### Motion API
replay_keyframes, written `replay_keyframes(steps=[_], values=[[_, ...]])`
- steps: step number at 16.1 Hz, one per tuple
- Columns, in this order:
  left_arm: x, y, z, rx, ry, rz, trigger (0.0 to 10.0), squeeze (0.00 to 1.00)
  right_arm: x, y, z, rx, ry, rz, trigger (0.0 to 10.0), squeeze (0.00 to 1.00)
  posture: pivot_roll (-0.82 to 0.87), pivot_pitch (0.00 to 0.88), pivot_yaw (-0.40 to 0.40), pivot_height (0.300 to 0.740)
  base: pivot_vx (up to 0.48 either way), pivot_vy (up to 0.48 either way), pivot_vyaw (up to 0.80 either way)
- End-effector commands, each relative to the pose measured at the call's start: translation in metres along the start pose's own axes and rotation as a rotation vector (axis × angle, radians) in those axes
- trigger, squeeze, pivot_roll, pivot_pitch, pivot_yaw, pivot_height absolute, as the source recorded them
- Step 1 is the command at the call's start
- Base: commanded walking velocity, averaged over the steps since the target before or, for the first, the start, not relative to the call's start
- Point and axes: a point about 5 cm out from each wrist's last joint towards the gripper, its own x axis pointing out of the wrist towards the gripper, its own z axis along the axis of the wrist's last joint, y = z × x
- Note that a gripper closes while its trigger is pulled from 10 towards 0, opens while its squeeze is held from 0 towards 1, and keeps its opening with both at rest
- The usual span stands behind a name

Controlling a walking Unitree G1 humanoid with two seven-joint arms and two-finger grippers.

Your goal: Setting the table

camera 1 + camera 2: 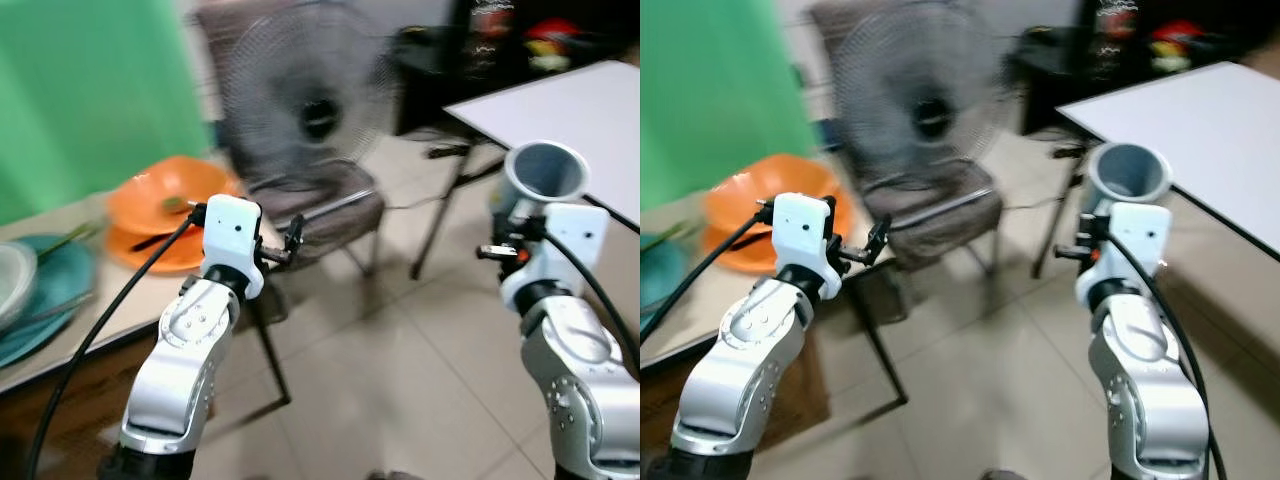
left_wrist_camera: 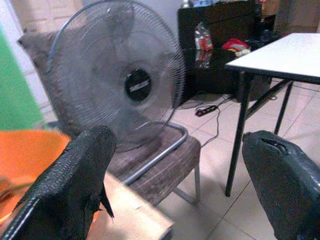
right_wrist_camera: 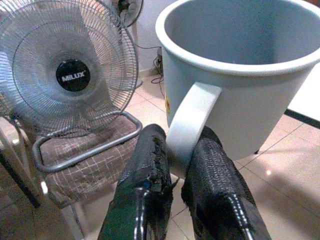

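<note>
My right hand [image 3: 172,165] is clamped on the mug [image 3: 240,75] by its handle, upright above my fingers. Left hand [image 2: 170,180] gapes empty. I'd keep it level toward the table [image 1: 560,110] beyond.

A pale grey mug [image 3: 235,70] is being held upright in the air, its open mouth facing up and its interior showing nothing inside. Its light handle [image 3: 187,125] is sitting clamped between the two black fingers [image 3: 145,185] of the right gripper [image 3: 177,165]. The mug is hovering beside the near edge of a white table [image 1: 580,120], above the floor.

An orange bowl is lying on an orange plate on a beige table [image 1: 130,300] at the robot's left, with a utensil resting in the bowl. Next to them, a teal plate [image 1: 60,285] is carrying a pale dish [image 1: 12,280] and chopsticks.
</note>
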Motion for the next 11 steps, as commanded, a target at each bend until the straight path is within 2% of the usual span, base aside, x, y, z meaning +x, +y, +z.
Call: replay_keyframes(steps=[1,3,4,5,7,11], values=[[0.000,0.003,0.005,-0.003,-0.013,0.019,10.0,0.00,0.001,0.001,0.003,-0.005,-0.017,-0.022,10.0,0.00,0.10,0.000,0.028,0.740,0.000,0.000,-0.65],[-0.003,0.007,0.005,0.005,-0.023,0.022,10.0,0.00,0.003,0.002,0.001,0.004,-0.013,-0.027,10.0,0.00,0.11,0.000,0.024,0.740,0.000,0.000,-0.66],[-0.004,0.014,0.002,-0.042,-0.019,0.069,10.0,0.00,0.004,0.004,-0.001,-0.002,-0.013,0.000,10.0,0.00,0.12,0.000,0.018,0.740,0.000,0.000,-0.70],[-0.005,0.016,0.002,-0.041,-0.016,0.077,10.0,0.00,0.004,0.004,-0.002,-0.002,-0.013,0.008,10.0,0.00,0.12,0.000,0.018,0.740,0.000,0.000,-0.70],[-0.006,0.018,0.002,-0.027,-0.018,0.071,10.0,0.00,0.004,0.005,-0.004,0.030,0.001,0.038,10.0,0.00,0.13,0.000,0.005,0.740,0.120,0.000,0.00],[-0.007,0.019,0.005,-0.018,-0.027,0.055,10.0,0.00,0.006,0.009,-0.007,0.004,0.001,0.070,10.0,0.00,0.13,0.000,0.009,0.740,0.361,0.000,0.00]])
